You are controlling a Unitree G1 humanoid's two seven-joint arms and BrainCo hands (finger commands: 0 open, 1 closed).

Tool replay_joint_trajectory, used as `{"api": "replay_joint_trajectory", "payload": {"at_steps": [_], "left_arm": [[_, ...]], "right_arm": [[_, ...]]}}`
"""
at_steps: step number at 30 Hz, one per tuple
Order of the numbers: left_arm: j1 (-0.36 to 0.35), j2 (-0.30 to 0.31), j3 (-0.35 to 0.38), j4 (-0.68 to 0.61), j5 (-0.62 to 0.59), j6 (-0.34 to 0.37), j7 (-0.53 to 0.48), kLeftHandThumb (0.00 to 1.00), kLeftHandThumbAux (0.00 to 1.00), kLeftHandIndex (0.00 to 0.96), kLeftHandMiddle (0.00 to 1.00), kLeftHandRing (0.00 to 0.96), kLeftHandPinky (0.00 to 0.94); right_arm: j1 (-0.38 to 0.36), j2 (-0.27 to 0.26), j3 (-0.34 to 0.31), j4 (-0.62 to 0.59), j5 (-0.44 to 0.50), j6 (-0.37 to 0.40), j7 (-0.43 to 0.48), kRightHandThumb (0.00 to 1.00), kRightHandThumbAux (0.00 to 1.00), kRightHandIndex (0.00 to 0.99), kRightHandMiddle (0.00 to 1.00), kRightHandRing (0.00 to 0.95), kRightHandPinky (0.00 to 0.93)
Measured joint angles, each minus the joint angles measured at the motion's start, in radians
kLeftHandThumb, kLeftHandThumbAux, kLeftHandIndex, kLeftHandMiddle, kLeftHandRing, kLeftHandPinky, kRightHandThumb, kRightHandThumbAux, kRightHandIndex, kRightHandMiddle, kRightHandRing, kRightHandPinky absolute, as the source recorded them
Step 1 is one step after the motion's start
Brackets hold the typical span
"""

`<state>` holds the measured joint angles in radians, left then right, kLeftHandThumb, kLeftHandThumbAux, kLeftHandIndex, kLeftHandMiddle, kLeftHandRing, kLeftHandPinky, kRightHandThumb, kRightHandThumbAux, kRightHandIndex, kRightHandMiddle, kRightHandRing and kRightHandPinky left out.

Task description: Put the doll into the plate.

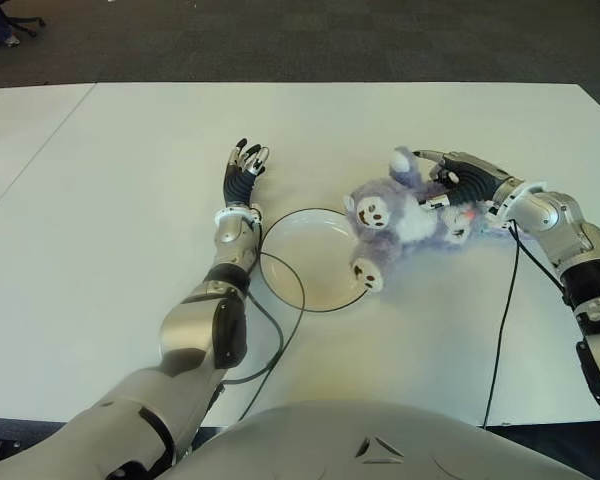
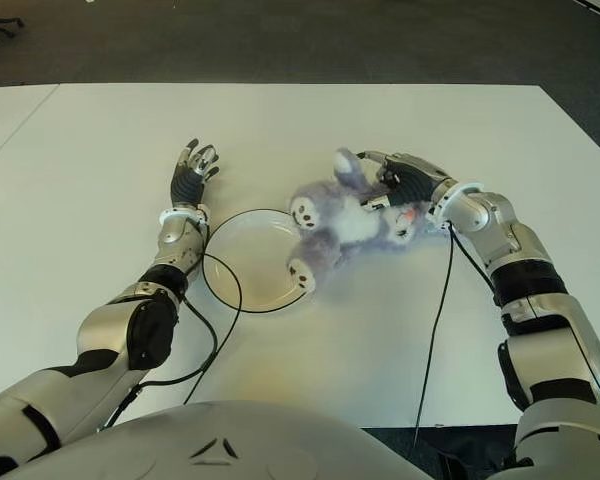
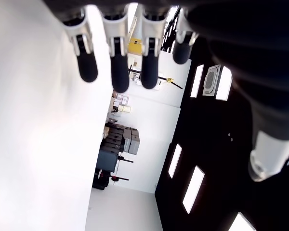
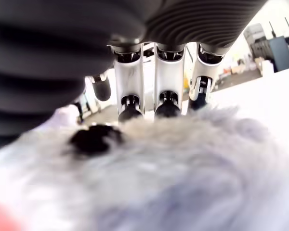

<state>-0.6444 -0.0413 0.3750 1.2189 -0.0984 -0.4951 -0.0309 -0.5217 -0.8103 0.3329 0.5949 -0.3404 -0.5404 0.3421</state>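
Nearest the robot, the round white plate with a dark rim [image 1: 310, 262] sits on the white counter [image 1: 130, 200], with a thin black cable [image 1: 280, 330] curving along its near-left edge. Just left of the plate shows the left hand [image 1: 244, 170], fingers straight and spread, holding nothing.

Past the plate's right rim lies the fluffy lavender-and-white plush doll [image 1: 400, 220], sprawled on the counter; 1 white foot with dark pads overhangs the rim, while the body lies outside the plate. The right hand [image 1: 450, 185] is on the doll's far-right side, and in the right wrist view its fingers [image 4: 166, 82] reach over the fur, not clamped on the doll.

By my reading, the grasp is still the step in hand. Next, the right hand would need to lift the doll clear of the counter, bring it left and nearer over the plate's middle, then let go.
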Motion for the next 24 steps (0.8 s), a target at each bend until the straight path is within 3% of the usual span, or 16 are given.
{"api": "replay_joint_trajectory", "payload": {"at_steps": [4, 10, 16, 24], "left_arm": [[0.001, 0.001, -0.001, 0.000, 0.000, 0.000, 0.000, 0.000, 0.612, 0.106, 0.206, 0.216, 0.205], [0.002, 0.003, -0.001, 0.000, 0.000, 0.000, 0.000, 0.000, 0.595, 0.103, 0.204, 0.212, 0.198], [0.003, 0.003, -0.001, 0.000, 0.001, 0.000, 0.000, 0.000, 0.577, 0.096, 0.190, 0.198, 0.178], [0.003, 0.004, -0.003, 0.000, 0.001, 0.000, 0.000, 0.000, 0.578, 0.102, 0.203, 0.223, 0.239]], "right_arm": [[0.022, -0.022, 0.006, -0.046, 0.023, 0.015, 0.103, 0.047, 0.410, 0.000, 0.000, 0.000, 0.000], [0.038, -0.038, 0.006, -0.092, 0.036, 0.026, 0.188, 0.049, 0.403, 0.000, 0.000, 0.000, 0.000], [0.049, -0.038, 0.001, -0.114, 0.036, 0.028, 0.215, 0.052, 0.390, 0.000, 0.000, 0.000, 0.000], [0.077, -0.035, -0.015, -0.136, 0.037, 0.065, 0.220, 0.085, 0.329, 0.000, 0.000, 0.000, 0.000]]}}
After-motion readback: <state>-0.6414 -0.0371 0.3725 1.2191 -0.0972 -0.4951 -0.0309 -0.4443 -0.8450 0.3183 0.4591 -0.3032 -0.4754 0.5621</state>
